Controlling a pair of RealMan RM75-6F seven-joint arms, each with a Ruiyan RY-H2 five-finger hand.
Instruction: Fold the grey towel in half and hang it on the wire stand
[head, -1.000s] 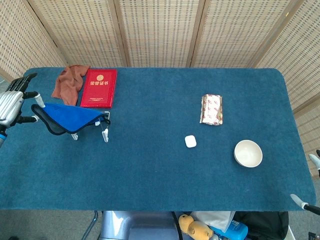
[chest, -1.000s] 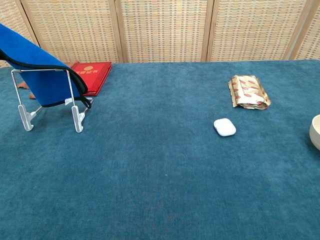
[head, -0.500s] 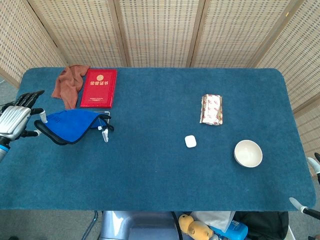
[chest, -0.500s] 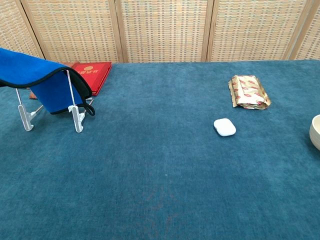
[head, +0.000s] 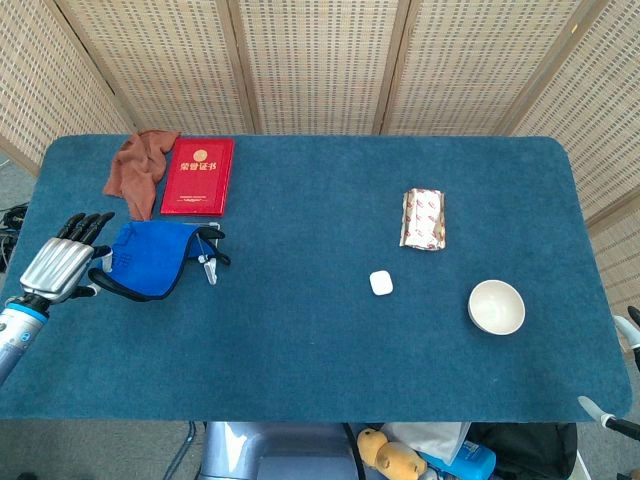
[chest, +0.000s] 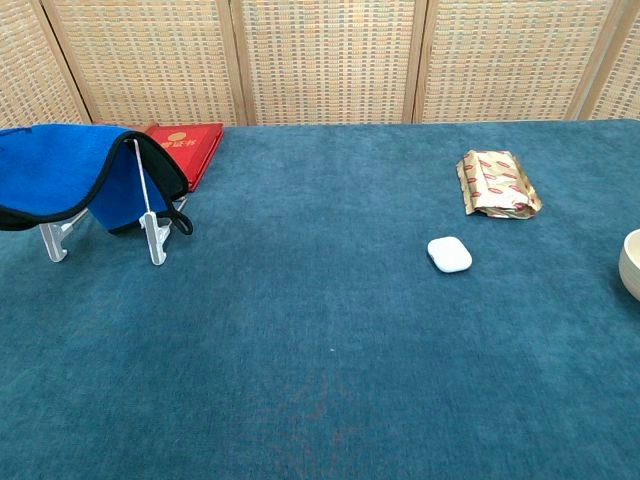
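At the left of the head view, the towel (head: 150, 256), blue with a dark edge rather than grey, lay draped over the wire stand (chest: 150, 235), whose feet rested on the bench (head: 330, 330). The left hand (head: 62, 268) hovered at the towel's left edge with its fingers spread; whether it touched the cloth I cannot tell. Of the right hand, only a sliver showed at the lower right corner of the head view, so its state could not be told. In the chest view the cloth sagged more to the left side, and its fold looked loose. The likely risk from here was the towel sliding off that side, or a finger snagging the edge and tipping the light stand. A red booklet (head: 198, 176) and a brown cloth (head: 138, 163) sat just behind, close enough to be knocked.
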